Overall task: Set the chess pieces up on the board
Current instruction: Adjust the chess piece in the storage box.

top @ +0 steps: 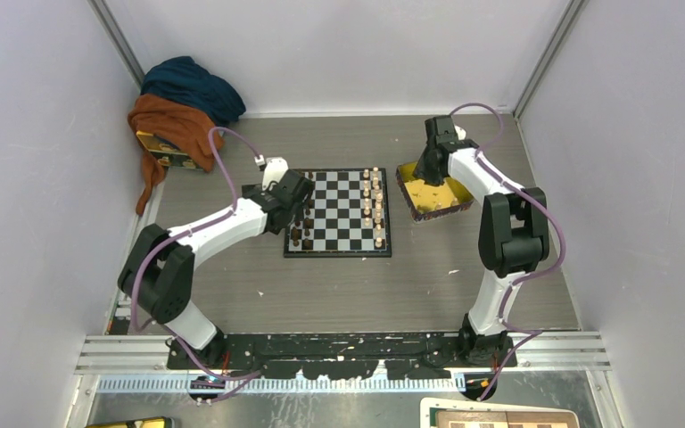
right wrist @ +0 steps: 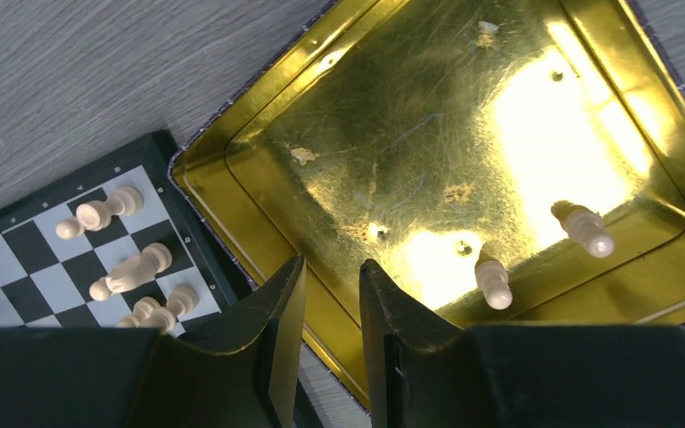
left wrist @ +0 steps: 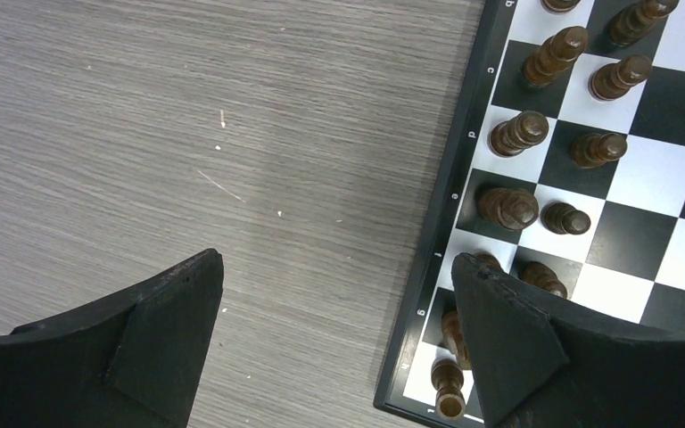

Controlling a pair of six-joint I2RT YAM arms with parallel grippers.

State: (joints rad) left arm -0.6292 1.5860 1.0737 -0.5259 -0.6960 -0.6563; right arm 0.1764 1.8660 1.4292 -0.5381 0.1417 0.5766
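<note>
Grey wood-grain tabletop [top: 339,285], walled on three sides; two arms bolted at the near edge.

Left arm [top: 223,227] reaches in over the left edge of the board [top: 343,214]; left jaws released, spread wide, nothing between them; in the wrist view one finger [left wrist: 143,339] hangs over bare tabletop and the other [left wrist: 535,348] over the board's border and outer squares.

Right arm [top: 508,232] bends over to the yellow tray [top: 433,201]; right jaws part-way apart, a narrow gap with nothing grasped in it, poised above the tray's rim on the board side.

Heap of cloth in the far-left corner: dark blue cloth [top: 192,85] on top of rust-orange cloth [top: 174,120].

Board lies flat mid-tabletop, black and pale checks with a dark border; tray just beside its far-right corner, whether touching I cannot tell.

Tray: shiny gold inside, shallow walls; it holds two light-tan chess pieces [right wrist: 584,229], both standing upright near one wall, close together but apart.

Remaining light-tan pieces stand on the board in two files along its right side; dark brown pieces [left wrist: 517,134] stand in two files along its left side, upright.
</note>
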